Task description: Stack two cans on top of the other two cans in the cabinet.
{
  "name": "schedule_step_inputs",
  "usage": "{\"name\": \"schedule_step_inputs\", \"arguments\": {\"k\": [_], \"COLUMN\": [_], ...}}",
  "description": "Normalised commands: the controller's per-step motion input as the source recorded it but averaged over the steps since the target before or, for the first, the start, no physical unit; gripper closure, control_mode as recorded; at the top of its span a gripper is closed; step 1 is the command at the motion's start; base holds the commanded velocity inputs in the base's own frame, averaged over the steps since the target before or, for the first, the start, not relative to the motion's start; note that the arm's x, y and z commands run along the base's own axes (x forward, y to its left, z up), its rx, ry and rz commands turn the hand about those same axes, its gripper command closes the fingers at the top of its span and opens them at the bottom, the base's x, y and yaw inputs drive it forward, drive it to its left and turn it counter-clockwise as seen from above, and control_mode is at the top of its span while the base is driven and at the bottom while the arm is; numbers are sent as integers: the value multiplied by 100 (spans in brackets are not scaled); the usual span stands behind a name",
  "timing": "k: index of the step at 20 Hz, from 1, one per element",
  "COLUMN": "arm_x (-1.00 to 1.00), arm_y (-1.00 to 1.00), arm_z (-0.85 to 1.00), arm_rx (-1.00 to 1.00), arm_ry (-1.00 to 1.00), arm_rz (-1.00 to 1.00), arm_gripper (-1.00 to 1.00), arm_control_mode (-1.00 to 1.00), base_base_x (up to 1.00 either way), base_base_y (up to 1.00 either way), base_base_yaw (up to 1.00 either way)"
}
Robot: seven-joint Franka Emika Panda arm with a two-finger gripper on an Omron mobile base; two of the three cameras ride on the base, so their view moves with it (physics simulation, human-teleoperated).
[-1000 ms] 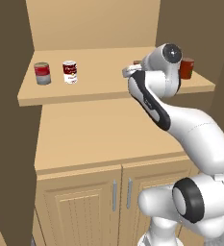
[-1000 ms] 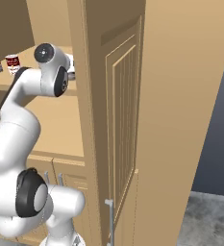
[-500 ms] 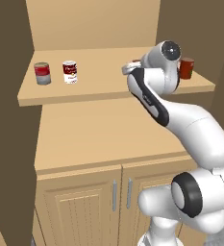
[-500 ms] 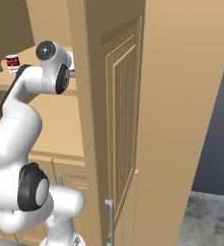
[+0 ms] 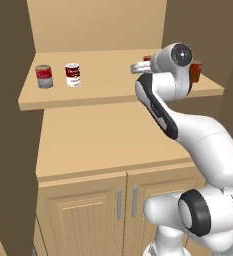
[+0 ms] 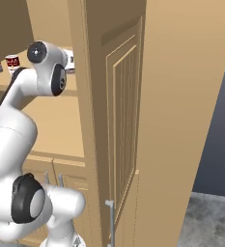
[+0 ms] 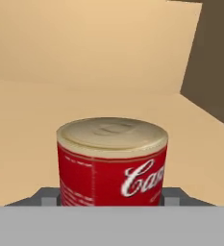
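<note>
The arm has shifted a little right in the left base view. The red can sits between the jaws, close in front of the hand – whether they are clamped on it I cannot tell. Two cans stand far left; a stack looks not yet begun.

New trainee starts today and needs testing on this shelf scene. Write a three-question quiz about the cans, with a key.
1. True or false: the red-and-grey can is stacked on the dark-red-and-white labelled can.
2. In the hand view, the lid of the close red can is: A) cream, B) blue, C) black.
3. In the left base view, at which end of the shelf does the plain orange-red can stand?

Key:
1. False. They stand side by side, apart.
2. A.
3. The right end, partly behind the arm.
</note>
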Motion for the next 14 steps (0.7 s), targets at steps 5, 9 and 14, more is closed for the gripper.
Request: {"name": "schedule_step_inputs", "arguments": {"k": [5,9,14], "arm_x": [-19,-23,-32], "arm_y": [-4,-18,-28], "arm_z": [38,39,36], "arm_rx": [0,3,8], "arm_ry": [-15,-4,-2], "arm_rz": [-32,-33,-29], "arm_gripper": [100,100,100], "arm_control_mode": [-100,-100,-100], "base_base_x": [0,0,0], "base_base_y": [0,0,0], "base_base_yaw": [0,0,0]}}
